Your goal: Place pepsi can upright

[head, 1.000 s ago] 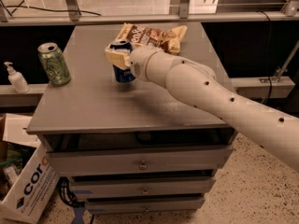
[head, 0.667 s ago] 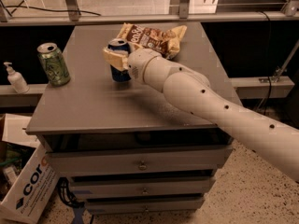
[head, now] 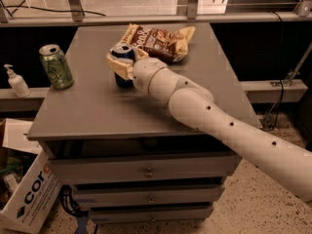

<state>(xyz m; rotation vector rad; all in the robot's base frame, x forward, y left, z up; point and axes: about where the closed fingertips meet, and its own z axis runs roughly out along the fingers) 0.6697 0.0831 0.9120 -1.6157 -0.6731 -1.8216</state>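
Dark blue pepsi can [head: 123, 78] upright on grey bench [head: 97, 111], pincer [head: 127, 61] clamped round it, just before chip bag [head: 161, 40], green can [head: 56, 66] well left; can and pincer slightly lower than a second ago

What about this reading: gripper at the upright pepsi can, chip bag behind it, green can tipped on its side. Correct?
Not quite. The camera view shows the green can standing upright. The rest holds: gripper at the upright pepsi can, chip bag behind.

cream hand [head: 124, 63] clasping blue pepsi can [head: 124, 80] | green can [head: 56, 66] | grey table [head: 97, 108]
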